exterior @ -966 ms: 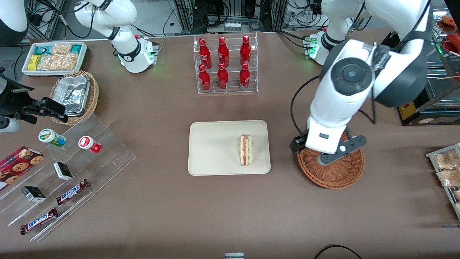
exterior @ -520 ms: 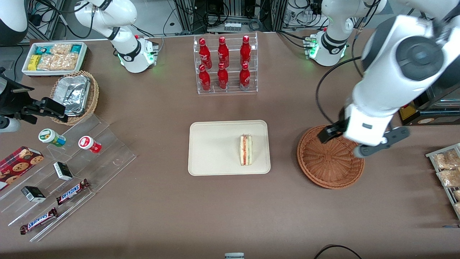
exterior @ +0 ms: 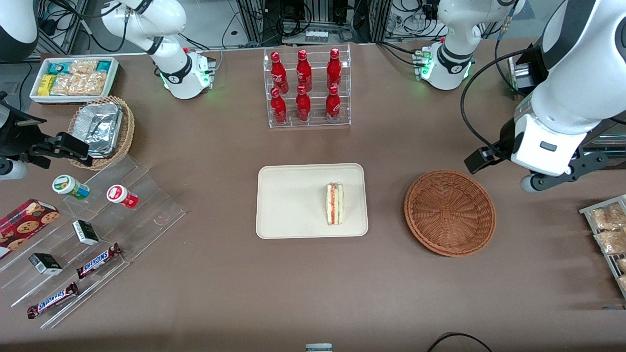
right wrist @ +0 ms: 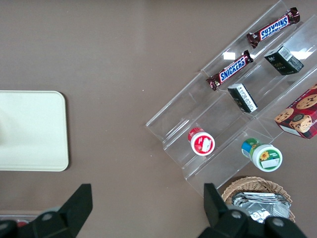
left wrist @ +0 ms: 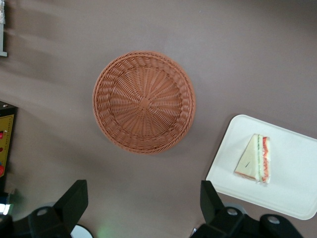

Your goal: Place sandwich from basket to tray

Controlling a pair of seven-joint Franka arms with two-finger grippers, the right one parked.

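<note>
The sandwich [exterior: 335, 204] lies on the cream-white tray [exterior: 293, 195], near the tray edge closest to the basket. The reddish-brown wicker basket [exterior: 450, 212] stands beside the tray, toward the working arm's end, with nothing in it. My left gripper [exterior: 535, 168] hangs high above the table, farther from the front camera than the basket and nearer the working arm's end. In the left wrist view the gripper [left wrist: 141, 203] is open and holds nothing, and the basket [left wrist: 143, 101], tray [left wrist: 292, 193] and sandwich [left wrist: 255, 158] lie well below it.
A clear rack of red bottles [exterior: 307, 88] stands farther back than the tray. A rack of bagged pastries [exterior: 606, 230] sits at the working arm's end. A stepped acrylic shelf with snacks [exterior: 88, 230], a foil-tray basket [exterior: 102, 129] and a white snack bin [exterior: 73, 78] lie toward the parked arm's end.
My left gripper has moved from over the basket, up and off toward the working arm's end. The whole basket now shows. The sandwich and tray have not moved.
</note>
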